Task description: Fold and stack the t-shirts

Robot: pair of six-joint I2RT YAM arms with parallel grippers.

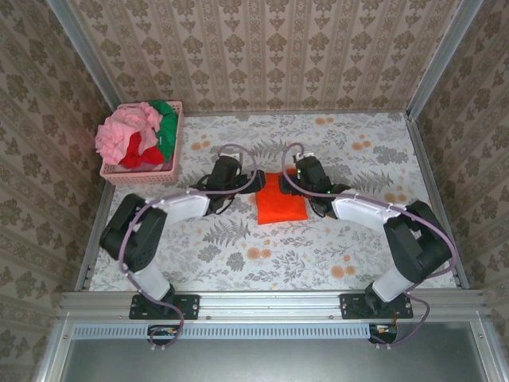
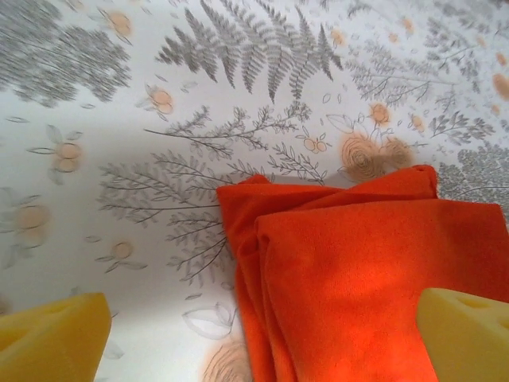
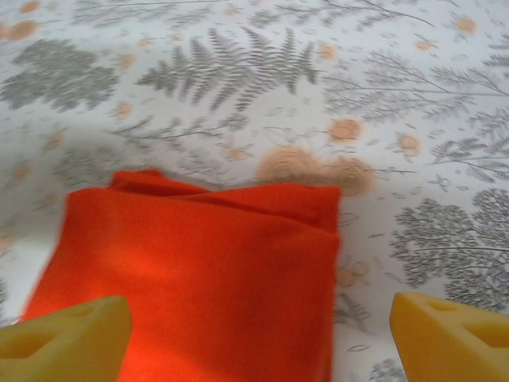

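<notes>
- A bright orange cloth t-shirt [image 1: 281, 199], folded into a compact rectangle of several layers, lay flat on the white table cover printed with grey ferns and orange blossoms [image 1: 238, 247].
- The left gripper [image 1: 254, 181] sat just beside the orange t-shirt's far left corner, pointing toward it.
- In the left wrist view, the left gripper [image 2: 258, 342] had its yellow foam pads [image 2: 52, 338] spread wide apart. One pad was over bare table cover left of the orange t-shirt [image 2: 374, 278] and the other was over the cloth itself, with nothing pinched between them.
- The layered folds showed along the shirt's left edge in that view.
- The right gripper [image 1: 286, 173] stood at the orange t-shirt's far right corner, facing the left gripper across the shirt's far edge.
- In the right wrist view, the right gripper [image 3: 258, 338] was likewise spread. One yellow pad [image 3: 449, 334] was over the table cover to the right of the orange t-shirt [image 3: 199, 270] and the other was above the cloth near its left side, gripping nothing.
- Both sets of pads seemed to hang slightly above the shirt rather than press on it, though the views were too close to be sure.
- A pink plastic lattice basket [image 1: 143, 173] stood well to the left of the orange t-shirt and a little farther back.
- Crumpled in that basket were a light pink t-shirt [image 1: 123, 131], a red t-shirt [image 1: 134, 151] and a green t-shirt [image 1: 167, 119], all unfolded and heaped above the rim.
</notes>
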